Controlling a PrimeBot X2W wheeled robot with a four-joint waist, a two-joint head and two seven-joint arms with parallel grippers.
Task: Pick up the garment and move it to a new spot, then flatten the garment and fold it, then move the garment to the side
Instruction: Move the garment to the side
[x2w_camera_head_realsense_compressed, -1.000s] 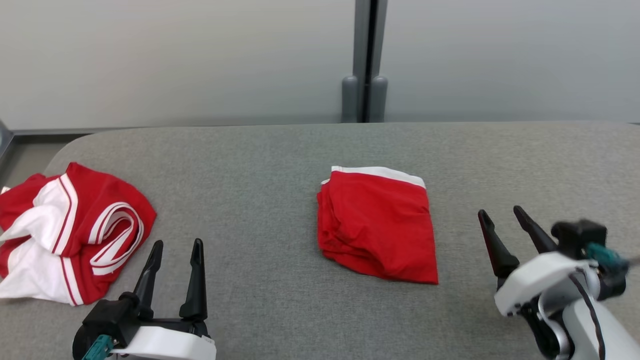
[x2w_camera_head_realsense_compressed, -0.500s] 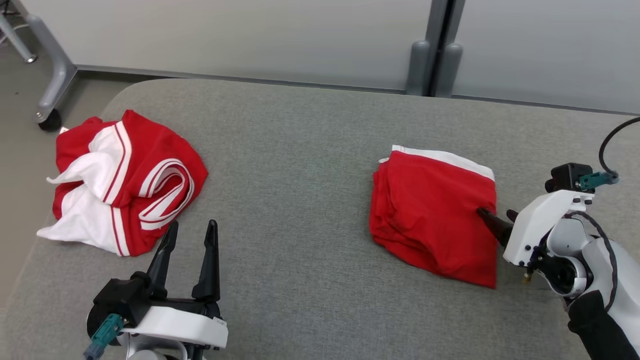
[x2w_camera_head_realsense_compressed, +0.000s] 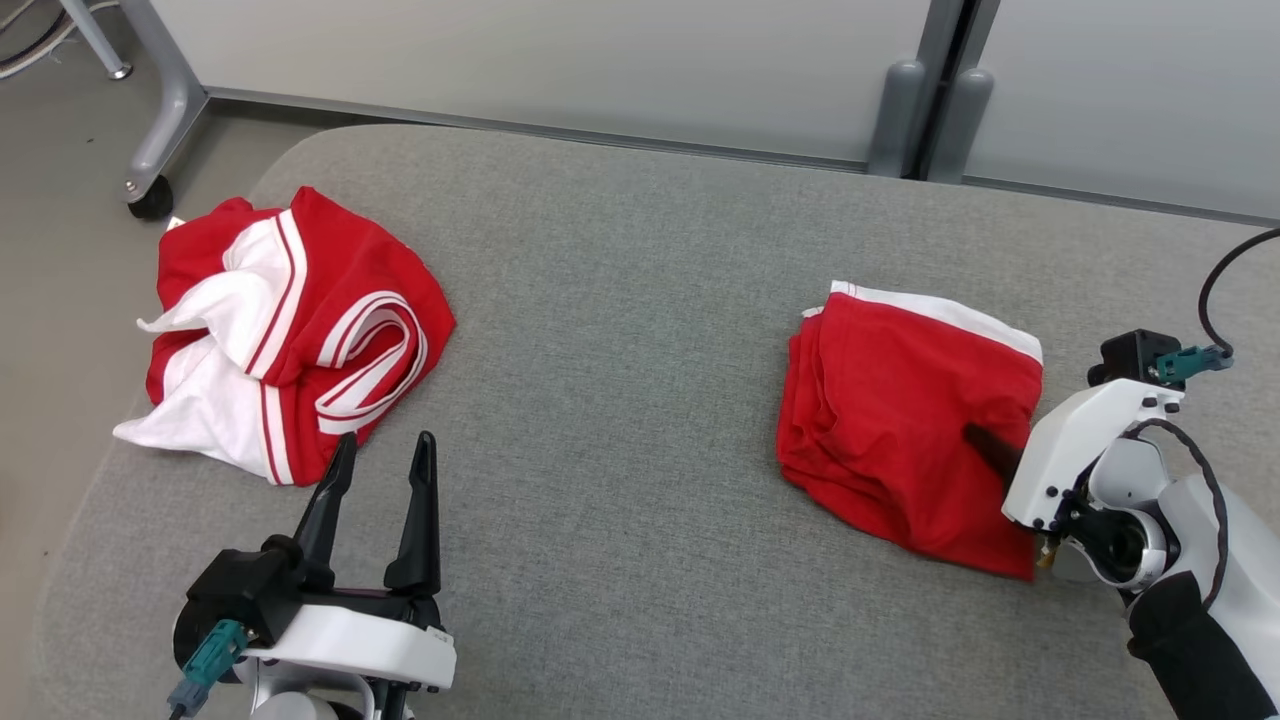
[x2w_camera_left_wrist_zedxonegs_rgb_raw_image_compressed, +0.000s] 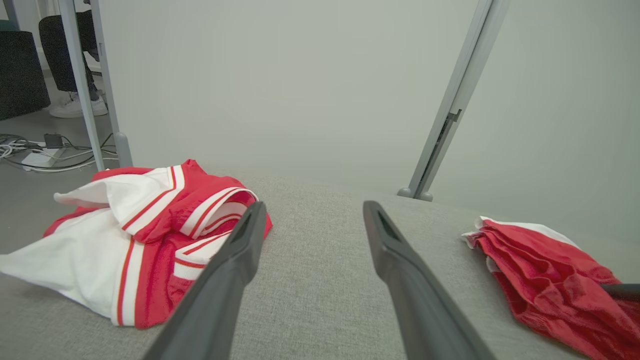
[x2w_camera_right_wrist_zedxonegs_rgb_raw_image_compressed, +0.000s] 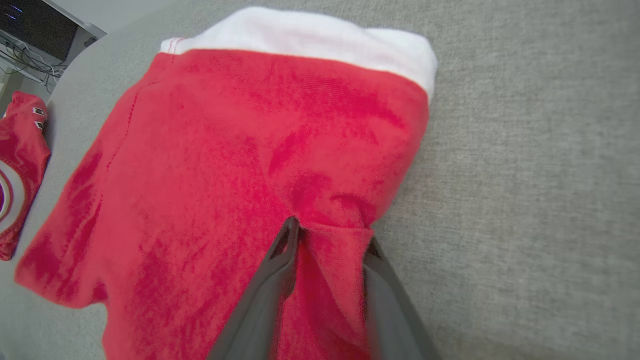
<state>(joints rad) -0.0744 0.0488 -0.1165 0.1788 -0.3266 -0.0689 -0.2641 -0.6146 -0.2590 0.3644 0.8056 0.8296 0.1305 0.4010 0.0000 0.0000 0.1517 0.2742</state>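
Left tool (x2w_camera_head_realsense_compressed: 385, 440): jaws wide, nothing between them, parked low over the table (x2w_camera_head_realsense_compressed: 620, 330). Idle.

Right tool (x2w_camera_right_wrist_zedxonegs_rgb_raw_image_compressed: 332, 231): jaws narrowed onto a raised ridge of red cloth at the near-right edge of the folded garment (x2w_camera_head_realsense_compressed: 900, 410). Cloth touches both fingers. Can't tell how firm the pinch is, or whether it has every layer or just the top one.

The folded garment sits right under and ahead of the right tool, flat on the table, well off to the right of the left tool. It's a rough rectangle. Stacked layers show along the edge away from the right tool, and the white waistband (x2w_camera_right_wrist_zedxonegs_rgb_raw_image_compressed: 310, 30) is at the end farthest past its fingertips.

My read: fold is done, this is the move-aside step.

Handling: light, soft, limp, zero stiffness. Shouldn't slip out of a pinch, but won't hold its shape either.
- Lift by one point and the stack likely hangs and opens.
- A top-layer-only grab peels the fold.
- Better to bite through the full stack at the edge, go low and drag it across the table.
- The table cover looks like woven fabric, so expect drag on the bottom layer and a bunching risk.

Other item: crumpled garment (x2w_camera_head_realsense_compressed: 290, 340), red and white with striped trim. It lies just ahead and left of the left tool's fingertips, apart from them. Not involved.

Beyond both tools: the table's far edge, then a pale wall panel with a grey post (x2w_camera_head_realsense_compressed: 925, 110).
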